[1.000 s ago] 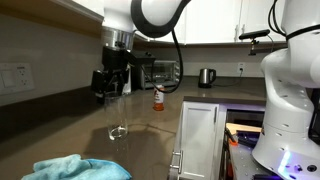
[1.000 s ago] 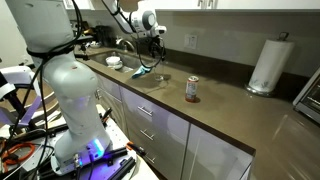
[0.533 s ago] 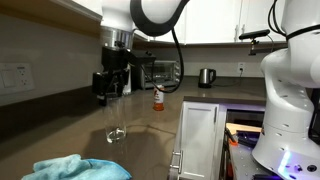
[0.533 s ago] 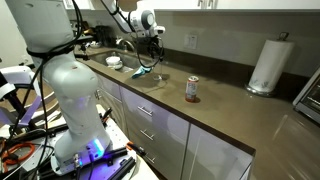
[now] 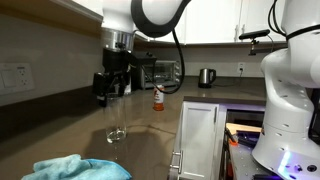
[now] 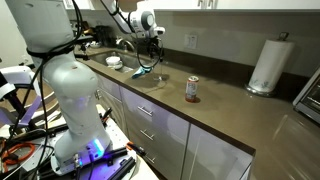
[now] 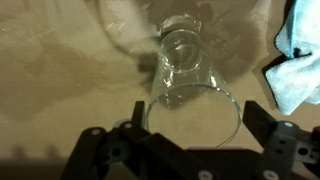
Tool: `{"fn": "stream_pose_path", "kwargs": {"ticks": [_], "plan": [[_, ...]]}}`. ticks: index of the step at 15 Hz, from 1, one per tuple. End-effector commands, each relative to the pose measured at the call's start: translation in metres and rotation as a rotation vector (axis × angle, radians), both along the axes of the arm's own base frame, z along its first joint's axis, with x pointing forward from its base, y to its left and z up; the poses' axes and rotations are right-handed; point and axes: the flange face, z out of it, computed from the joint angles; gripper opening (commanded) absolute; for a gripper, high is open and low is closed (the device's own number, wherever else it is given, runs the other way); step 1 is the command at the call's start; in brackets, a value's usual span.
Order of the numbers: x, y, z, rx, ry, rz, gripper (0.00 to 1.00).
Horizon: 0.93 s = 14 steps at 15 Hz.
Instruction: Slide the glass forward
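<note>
One glass (image 5: 116, 120) is standing upright on the table (image 5: 150, 145), a tall, clear, colourless cylinder with a thick base that is catching a little light. From the wrist it (image 7: 185, 75) is showing as a round rim with the heavy bottom glinting deep inside. The table is looking smooth and matte, brown-grey in both exterior views and faintly mottled under the wrist camera (image 7: 60, 60).

The black claw (image 5: 113, 97) is hanging straight down over the glass's mouth. In the wrist view the claw (image 7: 195, 113) is standing wide, one finger just beside the rim on each side; whether either is touching the glass cannot be told. A soft, crumpled blue cloth (image 5: 75, 168) is lying near the glass, and its pale edge (image 7: 300, 60) is poking into the wrist picture. A small white and orange can is standing well apart behind, and a dark kettle (image 5: 206, 77) is sitting farther back.

Nothing seems to be shifting compared with a second ago: claw, glass, cloth and can are all sitting where they were.

The can and the glass are reading clearly in the first exterior view; the glass is only faint in the second. The cloth is being cut off by the frame edge in the wrist view, and the claw's upper parts are blurring into shadow.
</note>
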Motion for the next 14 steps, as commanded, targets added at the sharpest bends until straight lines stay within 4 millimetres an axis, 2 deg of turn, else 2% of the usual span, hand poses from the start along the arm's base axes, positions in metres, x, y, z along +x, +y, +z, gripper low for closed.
{"fn": "stream_pose_path", "kwargs": {"ticks": [1, 14], "plan": [[-0.009, 0.001, 0.001, 0.008, 0.013, -0.029, 1.00], [-0.026, 0.017, 0.009, -0.020, 0.053, -0.088, 1.00]]}}
